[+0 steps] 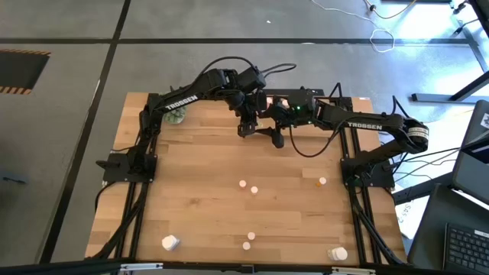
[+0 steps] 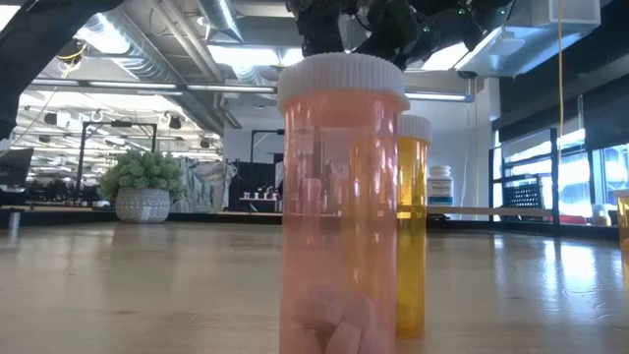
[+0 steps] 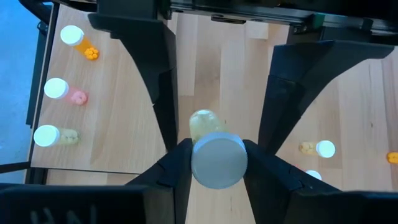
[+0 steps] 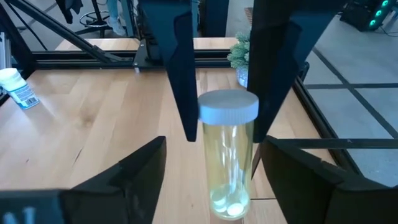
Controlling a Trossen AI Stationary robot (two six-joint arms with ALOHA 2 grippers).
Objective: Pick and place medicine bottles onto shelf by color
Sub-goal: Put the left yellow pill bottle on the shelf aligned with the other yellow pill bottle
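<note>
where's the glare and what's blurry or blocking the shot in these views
High view: bright window glare washes out the floor at top right. Low view: a pink bottle fills the centre, hiding a strip of the table; ceiling lights flare. Left wrist view: the held bottle's white cap looks soft.

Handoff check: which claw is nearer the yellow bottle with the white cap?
Left. The left claw grips the yellow bottle's cap; the right claw flanks it, not closed.

Bottle point(image 4: 227, 158) clear glossy plastic, matt white cap; table point(image 4: 93, 124) wood.
</note>
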